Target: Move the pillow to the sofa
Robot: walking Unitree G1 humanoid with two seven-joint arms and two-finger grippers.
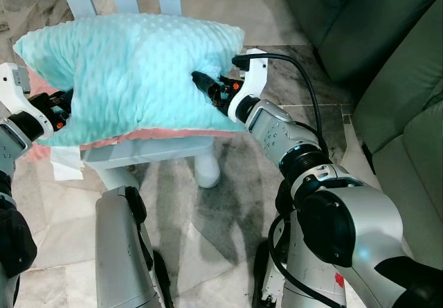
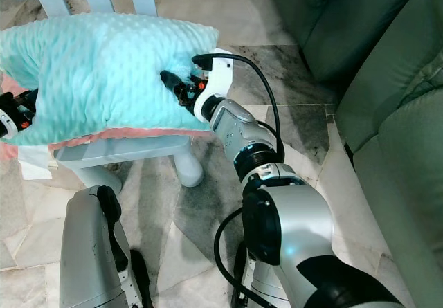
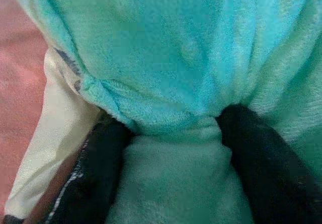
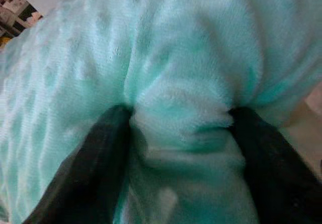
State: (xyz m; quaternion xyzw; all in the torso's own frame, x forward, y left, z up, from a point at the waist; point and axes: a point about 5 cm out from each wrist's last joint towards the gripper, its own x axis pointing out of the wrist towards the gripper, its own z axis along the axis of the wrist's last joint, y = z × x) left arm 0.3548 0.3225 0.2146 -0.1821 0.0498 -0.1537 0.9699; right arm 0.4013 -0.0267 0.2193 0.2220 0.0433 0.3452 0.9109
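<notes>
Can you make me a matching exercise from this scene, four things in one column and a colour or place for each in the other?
Column one:
1. fluffy dotted pillow
2. padded sofa
3. left gripper
4. plastic chair

Column two:
A. dark green, on the robot's right
B. light blue, under the pillow
C. turquoise with a pink underside
D. pinching the pillow's left end

Pairs: 1-C, 2-A, 3-D, 4-B

head stereo pair looks forward and down from above, mid-range; both eyes share the pillow (image 1: 131, 73) on the chair (image 1: 138, 152), sofa (image 1: 387, 59) at right, robot's own arms near. each wrist view faces along its black fingers (image 3: 95, 178), pressed very close against the same pillow's fabric, one from each side.
</notes>
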